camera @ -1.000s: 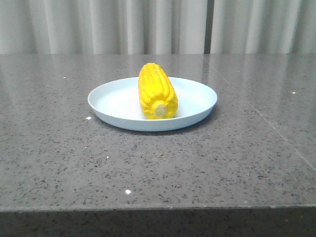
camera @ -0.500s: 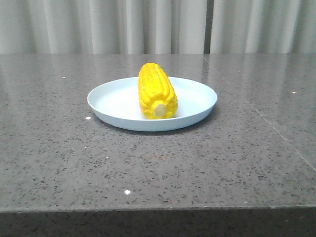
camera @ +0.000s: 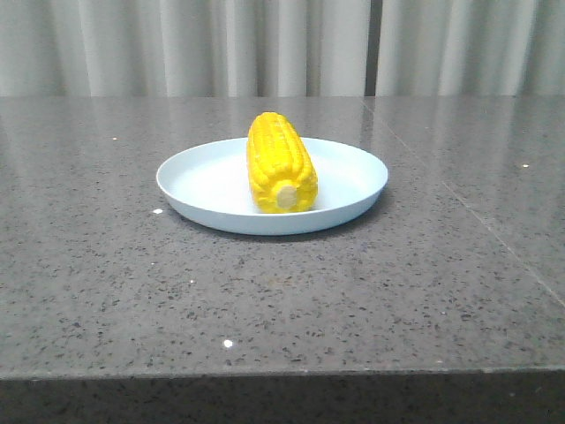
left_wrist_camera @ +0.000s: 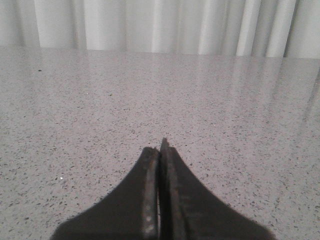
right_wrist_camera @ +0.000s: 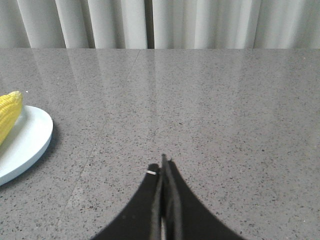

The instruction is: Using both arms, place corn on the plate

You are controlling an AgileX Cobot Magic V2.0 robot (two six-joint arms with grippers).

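The yellow corn (camera: 280,163) lies on the pale blue plate (camera: 199,181) in the middle of the grey table, its pale stub end toward the camera. No arm shows in the front view. In the right wrist view the corn's tip (right_wrist_camera: 9,117) and the plate's rim (right_wrist_camera: 35,137) show at the edge, well away from my right gripper (right_wrist_camera: 163,162), which is shut and empty over bare table. My left gripper (left_wrist_camera: 160,147) is shut and empty over bare table; no corn or plate shows in its view.
The speckled grey stone table (camera: 397,283) has a seam line (camera: 459,203) running on the right side. Its front edge (camera: 282,375) is near the camera. White curtains (camera: 282,44) hang behind the table.
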